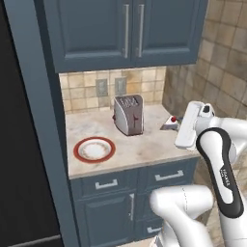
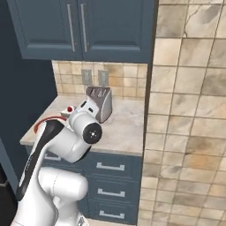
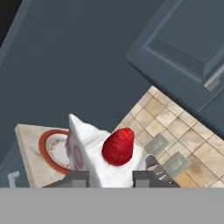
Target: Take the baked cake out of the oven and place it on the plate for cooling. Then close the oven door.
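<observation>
One cake (image 3: 103, 155) (white wedge, one red berry on top) sits pinched between the two fingers of the gripper (image 3: 111, 178), held above the counter (image 1: 140, 149) right of the toaster (image 1: 129, 114). One red-rimmed plate (image 1: 94, 149) lies left of the toaster, well apart from the cake.

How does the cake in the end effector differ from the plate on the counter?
The baked cake is an upright white wedge with a red berry on top; the plate is a flat, red-rimmed round. The cake is held between the end effector fingers; the plate lies bare on the counter. Both are pale in the middle.
</observation>
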Controlling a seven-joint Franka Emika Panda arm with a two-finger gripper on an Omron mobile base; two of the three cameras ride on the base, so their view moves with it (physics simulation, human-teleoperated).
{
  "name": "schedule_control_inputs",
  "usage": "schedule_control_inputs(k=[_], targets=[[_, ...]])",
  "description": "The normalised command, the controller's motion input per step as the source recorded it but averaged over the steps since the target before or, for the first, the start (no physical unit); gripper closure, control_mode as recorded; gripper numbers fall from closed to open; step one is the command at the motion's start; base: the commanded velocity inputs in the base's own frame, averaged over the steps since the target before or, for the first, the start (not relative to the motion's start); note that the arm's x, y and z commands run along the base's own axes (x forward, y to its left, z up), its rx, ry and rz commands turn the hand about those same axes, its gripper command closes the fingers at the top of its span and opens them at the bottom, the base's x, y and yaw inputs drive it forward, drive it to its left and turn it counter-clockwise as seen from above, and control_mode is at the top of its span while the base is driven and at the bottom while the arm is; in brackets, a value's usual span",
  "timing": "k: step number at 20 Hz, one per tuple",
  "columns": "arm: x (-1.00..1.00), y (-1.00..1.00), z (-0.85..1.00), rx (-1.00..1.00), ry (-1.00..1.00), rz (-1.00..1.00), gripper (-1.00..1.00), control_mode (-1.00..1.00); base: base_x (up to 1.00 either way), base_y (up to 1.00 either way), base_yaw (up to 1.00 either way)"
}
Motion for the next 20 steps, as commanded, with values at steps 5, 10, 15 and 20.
schedule_control_inputs(k=[5, 10, 15, 20], targets=[[0.00, 0.00, 0.00, 0.00, 0.00, 0.00, 1.00, 1.00, 0.33, 0.35, 0.29], [0.00, 0.00, 0.00, 0.00, 0.00, 0.00, 1.00, 1.00, 0.36, 0.32, 0.28], [0.00, 0.00, 0.00, 0.00, 0.00, 0.00, 1.00, 1.00, 0.47, 0.21, 0.27], [0.00, 0.00, 0.00, 0.00, 0.00, 0.00, 1.00, 1.00, 0.47, 0.12, 0.27]])
